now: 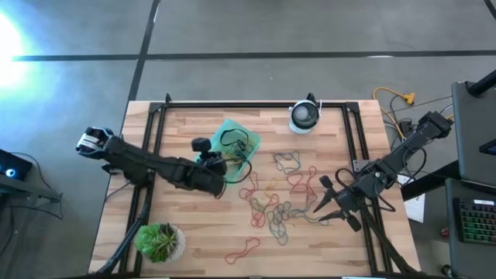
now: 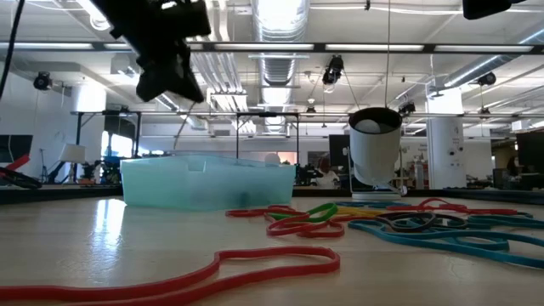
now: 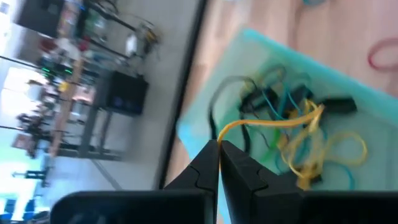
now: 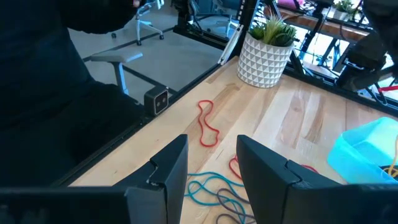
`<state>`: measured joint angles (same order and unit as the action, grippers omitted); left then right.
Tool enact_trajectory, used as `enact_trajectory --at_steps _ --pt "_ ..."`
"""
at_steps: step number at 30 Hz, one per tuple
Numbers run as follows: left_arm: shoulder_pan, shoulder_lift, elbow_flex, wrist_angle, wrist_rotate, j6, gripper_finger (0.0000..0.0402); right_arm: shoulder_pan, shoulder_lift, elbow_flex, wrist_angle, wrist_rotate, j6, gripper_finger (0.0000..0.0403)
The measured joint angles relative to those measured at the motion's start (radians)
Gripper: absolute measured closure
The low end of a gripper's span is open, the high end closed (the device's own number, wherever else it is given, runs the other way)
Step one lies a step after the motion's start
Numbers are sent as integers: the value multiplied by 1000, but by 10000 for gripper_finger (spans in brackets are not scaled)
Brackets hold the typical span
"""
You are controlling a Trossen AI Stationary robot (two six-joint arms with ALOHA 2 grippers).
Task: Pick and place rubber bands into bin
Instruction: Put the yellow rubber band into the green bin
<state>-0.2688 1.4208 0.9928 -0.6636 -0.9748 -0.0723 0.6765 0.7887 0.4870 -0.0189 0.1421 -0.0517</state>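
Observation:
The teal bin stands at the table's far left-centre and holds several rubber bands in black, blue and yellow. My left gripper hovers at the bin's near edge, high above the bin in the low view, and is shut on a yellow rubber band. A loose pile of coloured rubber bands lies on the wood at centre-right. My right gripper waits open, raised at the pile's right side, with nothing between its fingers. My left gripper pinches one end of the yellow band's loop between its two fingertips. The fingers slant down toward the bin from its near-left side. The band arcs slack away from the tips, and its other end hangs among the bands in the bin.
A white-and-black round device stands at the far edge right of the bin. A potted plant sits at the near left corner. A single red band lies near the front edge. A black frame rail runs along the table's far side.

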Motion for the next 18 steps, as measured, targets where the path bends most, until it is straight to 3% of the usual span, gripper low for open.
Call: enact_trajectory --at_steps 5,9,18 --pt "43 0 -47 28 112 -11 402 0 0 0 0 0 0 271" --pt "68 1 -68 33 136 -71 402 0 0 0 0 0 0 271" --pt "80 1 -68 36 197 -45 401 0 0 -4 0 0 0 271"
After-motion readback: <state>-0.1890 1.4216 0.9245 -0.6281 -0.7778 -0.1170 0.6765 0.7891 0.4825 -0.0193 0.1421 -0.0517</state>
